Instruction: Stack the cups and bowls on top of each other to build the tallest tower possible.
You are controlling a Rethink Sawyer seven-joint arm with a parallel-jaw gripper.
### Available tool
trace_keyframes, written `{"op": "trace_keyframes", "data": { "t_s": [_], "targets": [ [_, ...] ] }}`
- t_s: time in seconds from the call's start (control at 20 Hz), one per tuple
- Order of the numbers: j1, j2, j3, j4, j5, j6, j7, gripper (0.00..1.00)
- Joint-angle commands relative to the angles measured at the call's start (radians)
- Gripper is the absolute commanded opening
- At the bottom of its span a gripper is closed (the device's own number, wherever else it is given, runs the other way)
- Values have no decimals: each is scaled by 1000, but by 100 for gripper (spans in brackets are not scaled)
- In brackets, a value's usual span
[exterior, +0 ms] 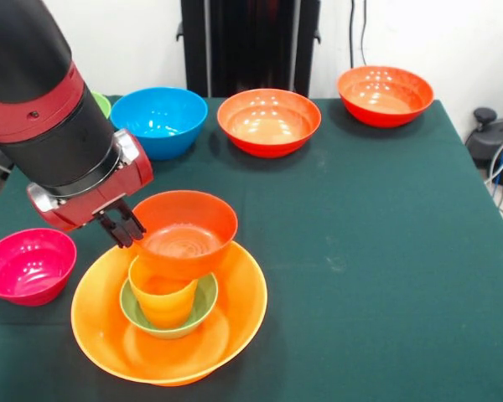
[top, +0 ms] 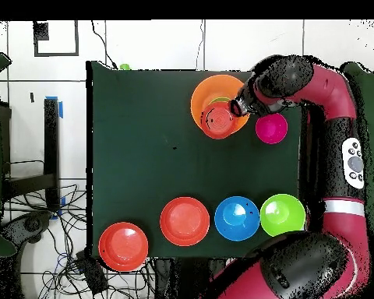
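the table point(exterior: 386, 251) is covered with a dark green matte cloth, a little wrinkled. all the dishes are glossy round plastic. near the front edge stands the tower point(exterior: 172, 293): at the bottom the largest orange bowl point(exterior: 109, 335), wide and shallow, inside it a small green bowl point(exterior: 203, 303), in that one an orange cup point(exterior: 163, 301) with tapered walls, and above them a small red-orange bowl point(exterior: 184, 234) which my gripper holds tilted, its rim leaning toward my side. the top bowl shows fine rings on its inner bottom.

just beside the tower is a pink bowl point(exterior: 27, 265), apart from it. along the far edge are a blue bowl point(exterior: 159, 120), a red-orange bowl point(exterior: 268, 121) and one more red-orange bowl point(exterior: 384, 95), all upright and well apart from each other. a green bowl point(top: 282, 215) stands next to the blue one; in the front view only its rim shows behind my arm.

my arm comes down steeply from above, the wrist bent toward the tower. my gripper point(exterior: 124, 229) is at the rim of the top bowl, its dark fingers point(exterior: 117, 232) pinching the rim.
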Motion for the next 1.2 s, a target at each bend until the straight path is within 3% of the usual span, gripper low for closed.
{"op": "trace_keyframes", "data": {
  "t_s": [0.05,0.45,0.8,1.2],
  "targets": [
    [33,36,-34,-34,-23,-42,-64,0],
    [24,41,-37,-40,-32,-48,-91,0],
    [50,69,-24,-138,-52,3,-126,0],
    [56,70,-29,-139,-40,3,-119,0]
  ]
}}
